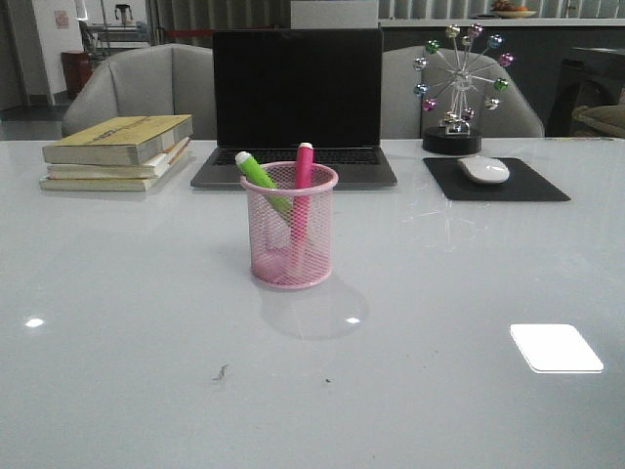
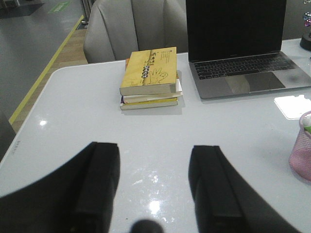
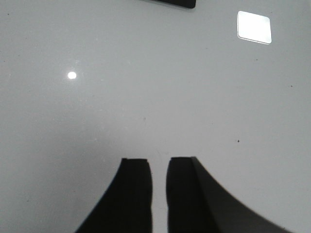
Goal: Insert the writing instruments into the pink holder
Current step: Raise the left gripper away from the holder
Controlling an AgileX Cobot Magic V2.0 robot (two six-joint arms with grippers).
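Observation:
The pink holder [image 1: 322,244], a pale pink mesh cup, stands upright on the white table in front of the laptop. Both writing instruments stand inside it: the lime green marker [image 1: 256,168] leans left over the rim, and the magenta marker [image 1: 304,166] is nearly upright beside it. Neither gripper shows in the front view. My left gripper [image 2: 155,158] hovers open over bare table, with nothing between its fingers; the holder [image 2: 302,155] sits at that view's edge. My right gripper [image 3: 159,167] has its fingers almost together over bare table, holding nothing.
A stack of books [image 1: 117,151] lies at the back left. The open laptop [image 1: 298,98] stands behind the holder. A white mouse [image 1: 483,170] rests on a black pad [image 1: 532,186], with a ferris-wheel ornament [image 1: 461,83] behind it. Grey chairs stand beyond the table.

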